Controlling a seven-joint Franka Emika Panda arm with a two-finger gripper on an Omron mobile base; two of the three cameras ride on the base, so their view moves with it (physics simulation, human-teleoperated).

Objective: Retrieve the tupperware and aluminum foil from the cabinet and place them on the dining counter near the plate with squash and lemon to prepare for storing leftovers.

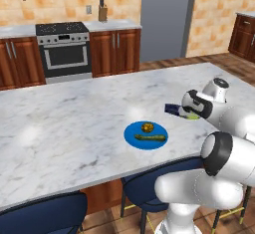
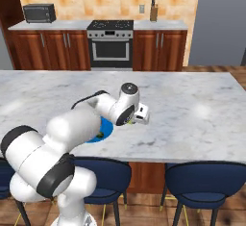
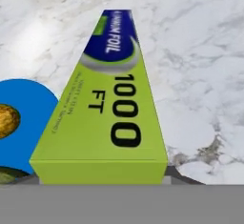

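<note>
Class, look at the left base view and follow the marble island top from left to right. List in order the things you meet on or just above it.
Bare marble of the dining counter → blue plate carrying the round lemon and the long green piece in front of it → aluminum foil box held at the robot's hand → white arm.

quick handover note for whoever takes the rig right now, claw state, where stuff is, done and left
Claw: closed on the aluminum foil, carried over the dining counter just beside the blue plate.
Plate sits on the counter holding a round brownish piece and a long green one.
Done: foil is out of the cabinet and brought to the plate.
Left: set the foil down by the plate; tupperware is not on the counter yet, so fetch it next.
</note>
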